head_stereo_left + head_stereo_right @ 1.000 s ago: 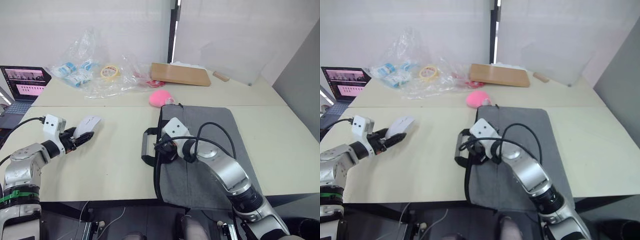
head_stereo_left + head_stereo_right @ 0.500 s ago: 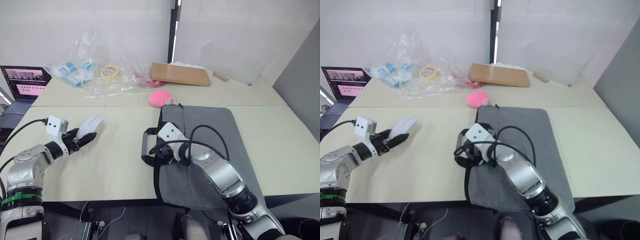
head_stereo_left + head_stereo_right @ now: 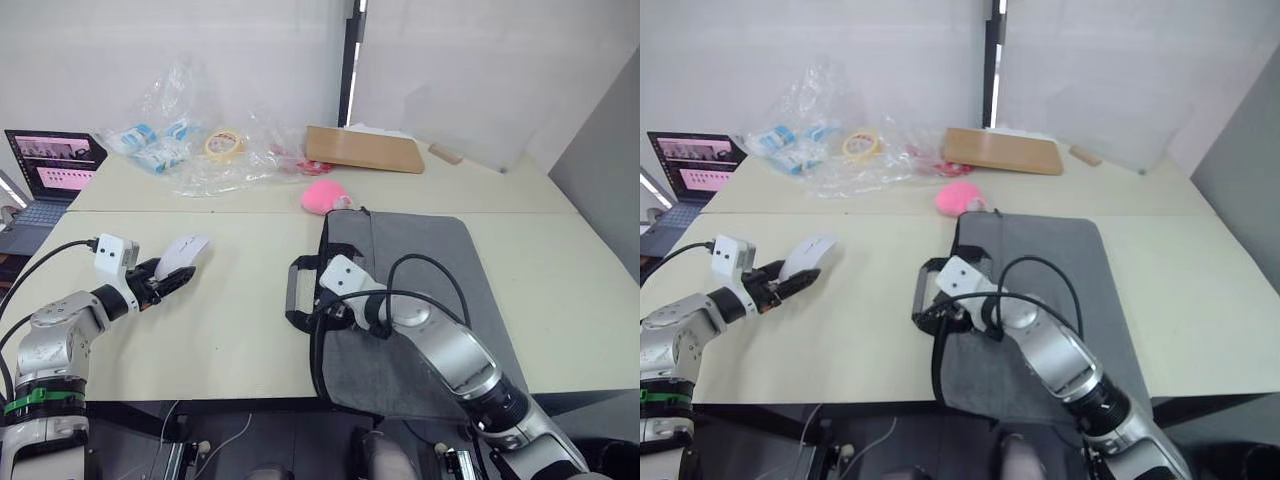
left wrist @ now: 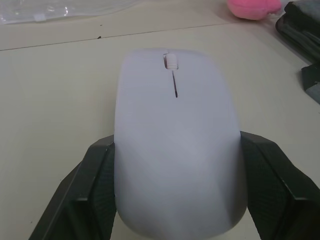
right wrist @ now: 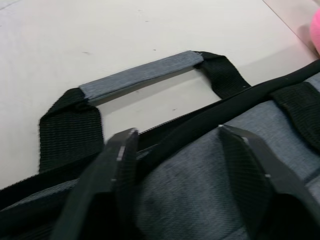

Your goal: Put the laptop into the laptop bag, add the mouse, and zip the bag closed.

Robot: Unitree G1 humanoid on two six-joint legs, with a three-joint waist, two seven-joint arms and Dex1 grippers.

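Left eye view: left gripper (image 3: pixel 172 281) at left of frame, clamped on mouse (image 3: pixel 181 254). Laptop bag (image 3: pixel 420 300) lies flat, centre-right.

Left wrist view: 2 fingers (image 4: pixel 97 187) flank the mouse.

Right wrist view: right gripper (image 5: pixel 187 170) spread over the bag's edge.

The right gripper (image 5: pixel 177 165) hangs over the edge of the laptop bag (image 5: pixel 210 190), its two black fingers (image 5: pixel 117 172) spread wide apart, one on each side of a patch of grey fabric. A black trim band runs along the bag's edge just beyond the fingertips. Past it, a strap handle (image 5: pixel 135 75) with a grey middle wrap and black ends lies flat on the pale surface (image 5: pixel 100 35). A bit of a pink object (image 5: pixel 316 25) shows at the far edge.
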